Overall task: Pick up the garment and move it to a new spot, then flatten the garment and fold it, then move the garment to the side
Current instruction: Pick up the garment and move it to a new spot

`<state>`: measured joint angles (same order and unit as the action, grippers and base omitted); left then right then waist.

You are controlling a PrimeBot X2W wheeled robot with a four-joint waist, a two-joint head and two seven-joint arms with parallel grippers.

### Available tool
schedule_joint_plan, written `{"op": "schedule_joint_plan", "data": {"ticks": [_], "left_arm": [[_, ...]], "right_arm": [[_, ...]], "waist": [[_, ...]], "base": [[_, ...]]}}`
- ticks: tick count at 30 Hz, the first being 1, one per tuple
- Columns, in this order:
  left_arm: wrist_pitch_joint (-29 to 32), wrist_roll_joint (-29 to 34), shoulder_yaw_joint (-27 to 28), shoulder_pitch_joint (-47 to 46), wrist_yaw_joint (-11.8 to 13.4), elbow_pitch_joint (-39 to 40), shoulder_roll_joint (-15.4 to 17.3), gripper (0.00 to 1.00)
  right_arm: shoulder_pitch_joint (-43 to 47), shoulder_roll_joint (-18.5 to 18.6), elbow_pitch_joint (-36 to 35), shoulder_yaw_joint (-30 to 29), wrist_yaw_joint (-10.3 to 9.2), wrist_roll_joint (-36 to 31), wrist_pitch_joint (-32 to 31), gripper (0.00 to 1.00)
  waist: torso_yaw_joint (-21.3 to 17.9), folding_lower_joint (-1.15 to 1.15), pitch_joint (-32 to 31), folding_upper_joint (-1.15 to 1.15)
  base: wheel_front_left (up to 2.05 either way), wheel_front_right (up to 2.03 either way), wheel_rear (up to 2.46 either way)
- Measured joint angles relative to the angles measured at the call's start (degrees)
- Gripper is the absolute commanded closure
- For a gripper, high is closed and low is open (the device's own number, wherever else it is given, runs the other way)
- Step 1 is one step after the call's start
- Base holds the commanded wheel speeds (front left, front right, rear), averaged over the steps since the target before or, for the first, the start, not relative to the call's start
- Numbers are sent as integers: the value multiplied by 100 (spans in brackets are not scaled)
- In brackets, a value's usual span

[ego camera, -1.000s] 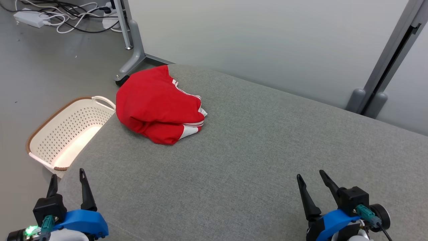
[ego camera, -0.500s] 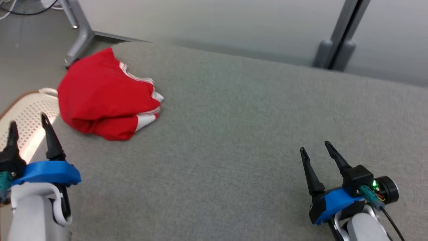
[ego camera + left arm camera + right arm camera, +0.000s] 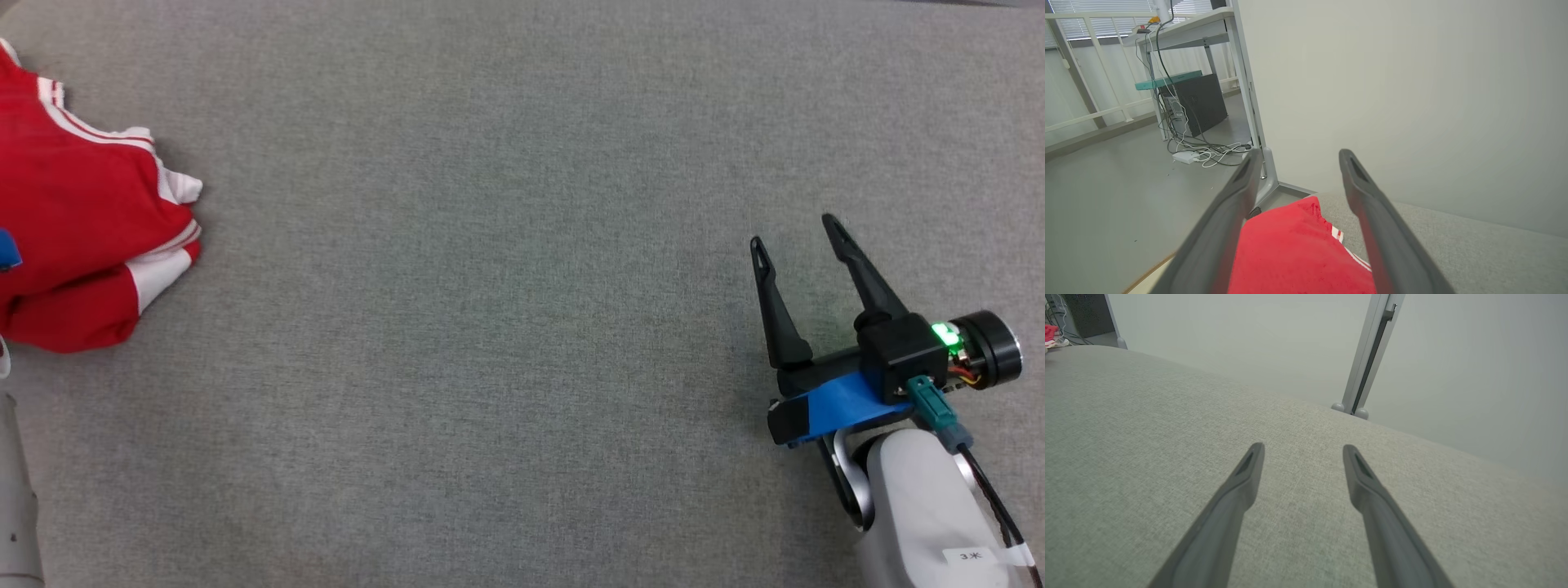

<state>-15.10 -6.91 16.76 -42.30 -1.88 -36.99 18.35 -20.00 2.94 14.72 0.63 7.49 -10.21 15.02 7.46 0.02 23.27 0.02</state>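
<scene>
- The red garment [image 3: 82,237] lies bunched up at the left end of the grey cushion [image 3: 490,327].
- The left gripper [image 3: 1300,153] hangs just above it, fingers spread, holding nothing.
- The right gripper [image 3: 793,230] is well apart from it, fingers spread, empty.

I read the red garment with white trim [image 3: 82,237] as soft cloth — the grey surface [image 3: 490,327] as matt, coarse-woven fabric.
</scene>
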Motion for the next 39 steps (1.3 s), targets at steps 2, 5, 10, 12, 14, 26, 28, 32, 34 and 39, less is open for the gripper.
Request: {"op": "schedule_joint_plan", "data": {"ticks": [2,5,10,12,14,26,28,32,34,39], "left_arm": [[8,1,-23,-205,-52,-535,140,0],[244,0,-114,-529,-178,-1255,264,0],[699,-83,-248,-886,-336,-2234,361,0],[929,-122,-270,-992,-379,-2570,402,0],[1104,-170,-297,-1051,-422,-2863,402,0],[453,-260,-626,-1186,-523,-3257,353,100],[230,-231,-694,-1313,-524,-3088,404,100],[27,-56,-882,-1572,-525,-2412,483,100],[18,5,-969,-1656,-525,-1866,455,100],[10,220,-1236,-1779,-524,-369,264,100]], "right_arm": [[-66,11,-116,18,0,-26,1,0],[-96,45,-265,46,0,-29,1,0],[-99,127,-424,56,0,-43,1,0],[-99,137,-454,54,0,-43,1,0],[-97,157,-475,43,0,-43,1,0],[-83,120,-293,218,0,46,1,0],[-74,112,-265,227,0,86,1,0],[42,73,-218,272,0,189,1,0],[88,47,-167,280,0,244,1,0],[152,7,-107,278,0,468,1,0]], "waist": [[-77,0,146,0],[-142,0,315,0],[-183,-1,511,0],[-178,-1,535,0],[-158,-1,527,0],[-38,-2,209,-1],[-39,-2,105,-1],[-58,-2,-161,-1],[-93,-3,-297,-2],[-326,-3,-566,-2]], "base": [[0,0,0],[0,0,0],[0,0,0],[0,0,0],[0,0,0],[0,0,0],[0,0,0],[0,0,0],[0,0,0],[0,0,0]]}}
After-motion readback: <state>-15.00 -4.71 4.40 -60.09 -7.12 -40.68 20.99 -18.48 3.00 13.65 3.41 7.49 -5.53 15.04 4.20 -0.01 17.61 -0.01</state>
